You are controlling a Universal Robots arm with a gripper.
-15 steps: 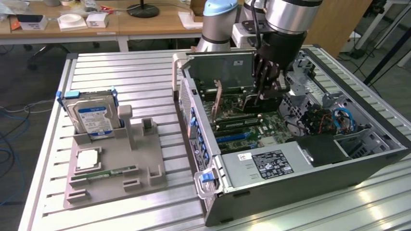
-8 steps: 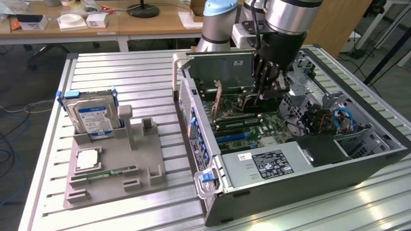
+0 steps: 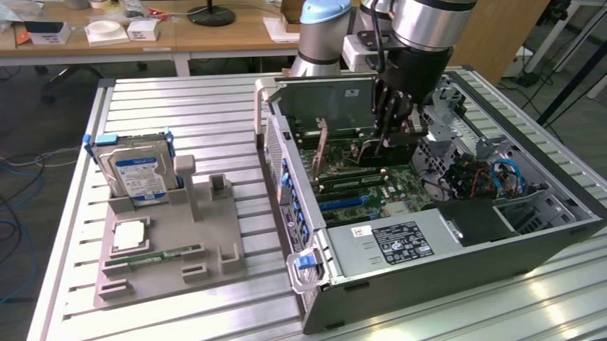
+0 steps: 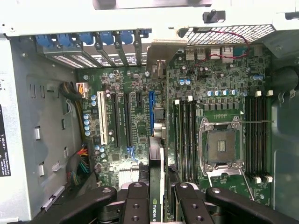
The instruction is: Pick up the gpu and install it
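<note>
Gripper (image 4: 161,196) pinching one gpu (image 4: 161,158) edge-on over one motherboard (image 4: 140,116).

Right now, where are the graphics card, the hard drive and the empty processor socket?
gpu (image 4: 161,140), wrist view: thin edge of the card, held upright above the motherboard slots.
hard drive (image 3: 138,174), exterior view: its blue-and-white label, standing in the grey holder.
processor socket (image 4: 220,147), wrist view: centre of the open socket.
</note>
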